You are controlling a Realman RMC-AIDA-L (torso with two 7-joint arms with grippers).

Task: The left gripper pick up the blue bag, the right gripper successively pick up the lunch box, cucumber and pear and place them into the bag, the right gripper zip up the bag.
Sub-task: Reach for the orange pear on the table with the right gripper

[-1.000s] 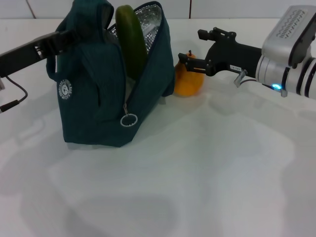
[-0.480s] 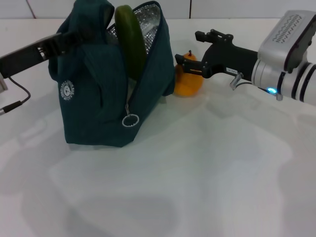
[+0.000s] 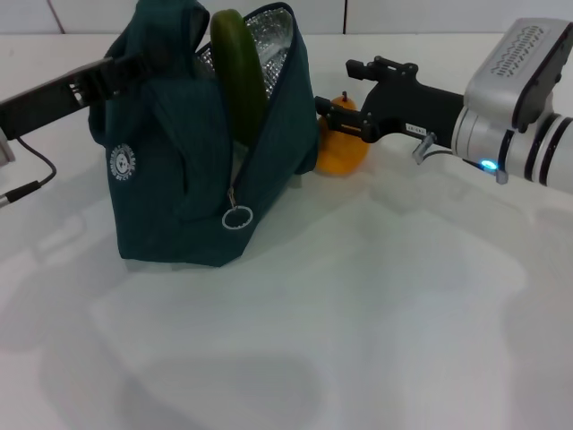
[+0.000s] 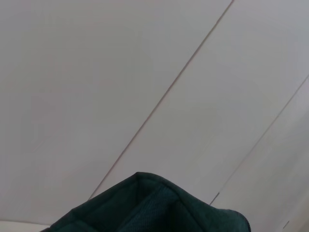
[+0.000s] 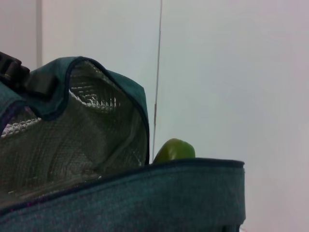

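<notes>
The blue bag (image 3: 179, 179) stands open on the white table, its top handle held up by my left gripper (image 3: 125, 70) at the upper left. The cucumber (image 3: 237, 72) stands upright inside, its tip poking above the foil lining (image 5: 72, 130). The zipper's ring pull (image 3: 235, 218) hangs low on the bag's front. Behind the bag's right side sits the pear (image 3: 340, 154) on the table. My right gripper (image 3: 340, 115) reaches in from the right, open, its fingers level with the pear's top. The lunch box is the blue bag itself.
The white table (image 3: 358, 313) spreads out in front of the bag. A black cable (image 3: 27, 184) runs along the left edge. The right wrist view looks across the bag's rim (image 5: 120, 198) at the cucumber's tip (image 5: 175, 150); the left wrist view shows only bag fabric (image 4: 149, 208) and wall.
My right gripper has slid a little to the left, closing in on the pear's top. The bag, the cucumber and the left arm have stayed put.
</notes>
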